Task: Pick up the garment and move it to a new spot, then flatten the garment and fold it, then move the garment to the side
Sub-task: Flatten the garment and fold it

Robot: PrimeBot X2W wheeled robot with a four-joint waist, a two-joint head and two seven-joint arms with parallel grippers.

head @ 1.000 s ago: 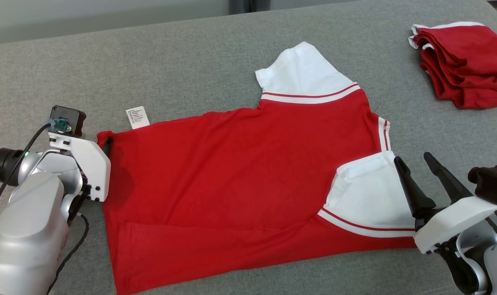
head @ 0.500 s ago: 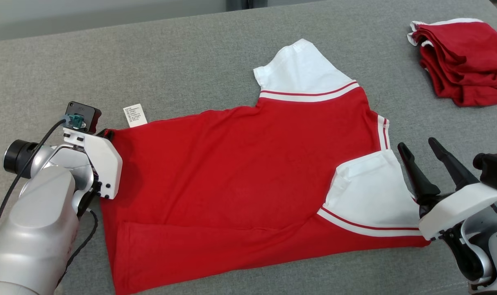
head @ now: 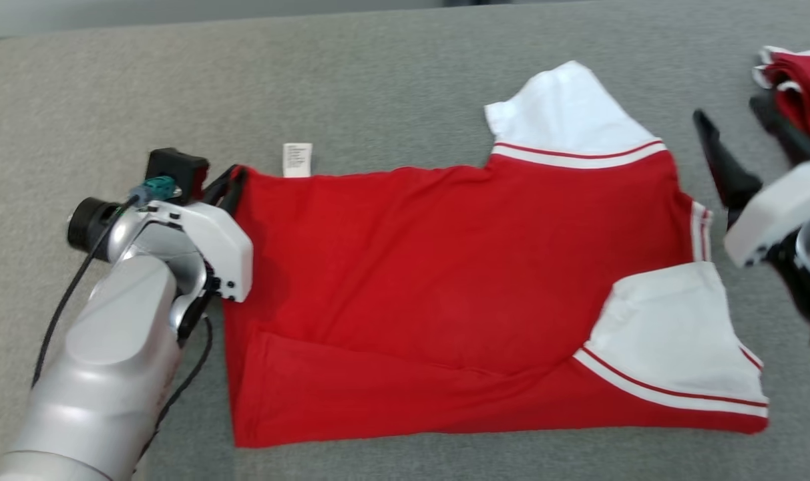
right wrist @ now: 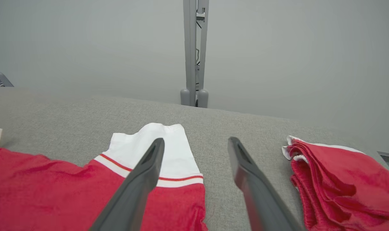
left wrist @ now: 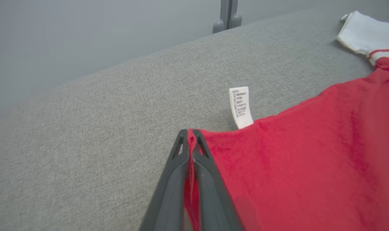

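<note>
Left claw (left wrist: pixel 189 134) grips garment (left wrist: pixel 309 160) corner beside illegibly printed label (left wrist: pixel 241 107).

garment (head: pixel 445 280): red, white sleeves, spread on grey bench (head: pixel 378 80) | left gripper (head: pixel 238 174): jaws pinched on its far-left corner, near white label (head: pixel 297 159) | right gripper (head: pixel 728 110): jaws apart, off garment's right edge, by folded red pile (head: pixel 802 90)

Silver arm (head: pixel 104 374), white wrist (head: pixel 221 244), blk fingers (right wrist: pixel 133 189)

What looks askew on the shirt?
The near white sleeve is folded back over the red T-shirt instead of lying out like the far sleeve; a care label sticks out beside the left hand.
</note>
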